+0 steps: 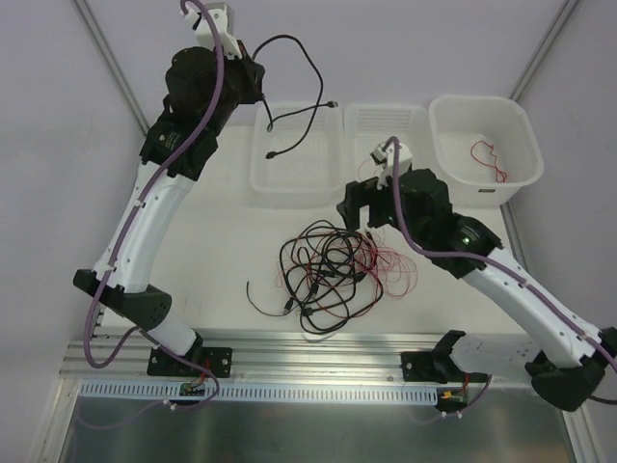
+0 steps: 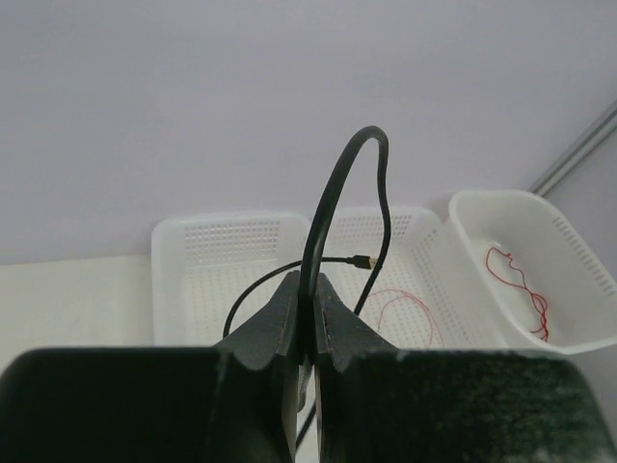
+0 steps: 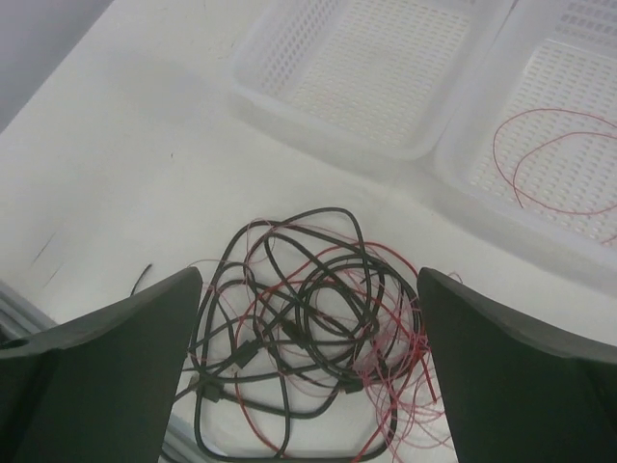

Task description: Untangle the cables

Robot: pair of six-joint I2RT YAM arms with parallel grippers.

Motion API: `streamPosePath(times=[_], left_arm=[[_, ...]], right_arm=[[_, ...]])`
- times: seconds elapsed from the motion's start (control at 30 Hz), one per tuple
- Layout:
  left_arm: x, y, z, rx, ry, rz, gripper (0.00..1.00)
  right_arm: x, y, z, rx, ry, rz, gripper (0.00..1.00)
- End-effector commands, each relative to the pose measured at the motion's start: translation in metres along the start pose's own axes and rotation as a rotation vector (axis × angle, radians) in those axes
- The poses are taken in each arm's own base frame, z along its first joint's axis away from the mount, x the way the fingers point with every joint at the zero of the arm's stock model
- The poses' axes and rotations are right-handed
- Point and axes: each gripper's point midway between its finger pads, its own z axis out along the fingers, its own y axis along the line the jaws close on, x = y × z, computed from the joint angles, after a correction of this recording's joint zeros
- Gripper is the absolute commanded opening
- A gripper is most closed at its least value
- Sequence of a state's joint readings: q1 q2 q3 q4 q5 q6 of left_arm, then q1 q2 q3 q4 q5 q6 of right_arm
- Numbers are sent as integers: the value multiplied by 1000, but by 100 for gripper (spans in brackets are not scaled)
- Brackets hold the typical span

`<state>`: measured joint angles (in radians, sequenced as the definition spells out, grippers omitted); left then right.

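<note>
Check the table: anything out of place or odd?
Only the knot: black and red cables lie snarled in a heap on the table. One black cable, pinched in the left hand, hangs over the left basket. Nothing looks spilled or damaged.

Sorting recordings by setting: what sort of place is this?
Likely a robot lab bench: left arm and right arm bolted to a metal rail, white enclosure walls, a cable tangle near baskets.

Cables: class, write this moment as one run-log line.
left tool: shut on black cable | right tool: open above tangle | tangle: on table | red wire: in right bin
</note>
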<state>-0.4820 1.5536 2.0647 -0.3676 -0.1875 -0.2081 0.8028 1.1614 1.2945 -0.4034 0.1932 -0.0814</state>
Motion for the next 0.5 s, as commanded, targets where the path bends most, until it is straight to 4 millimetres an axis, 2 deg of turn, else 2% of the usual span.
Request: streamPosePath(times=[0.0,0.03,0.07,0.1,0.13,0.17,0.2,0.23,0.27,0.3,0.33,0.37,0.47], left_arm=[[-8,11,29,-33,-59,-45,0],[-9,15,34,-47,-68,-52,0],[1,19,46,-57,-53,-68,0],[3,26,52,-71,-54,-77,0],[3,26,57,-62,-58,-87,0],[15,29,68,-70,-40,-108,0],[19,32,73,-76,-35,-113,0],[22,37,79,-87,-36,-122,0],[35,39,90,-93,-15,-145,0],[40,42,94,-96,-9,-156,0],[45,46,100,-101,-3,-166,0],[58,48,111,-105,12,-188,0],[81,56,133,-112,32,-230,0]], right_arm=[[12,-8,-46,-13,-12,52,100],[17,-10,-53,-14,-9,57,97],[30,-13,-56,-8,12,59,97],[29,-17,-73,-12,-13,65,97],[34,-22,-79,5,-15,65,97],[44,-26,-84,18,-5,63,97],[46,-35,-97,44,-27,67,97],[50,-39,-102,55,-35,70,97],[55,-43,-107,67,-40,72,97],[66,-47,-109,80,-24,70,97],[65,-51,-119,85,-55,78,97],[67,-53,-122,89,-58,78,97],[76,-60,-131,110,-56,81,97]])
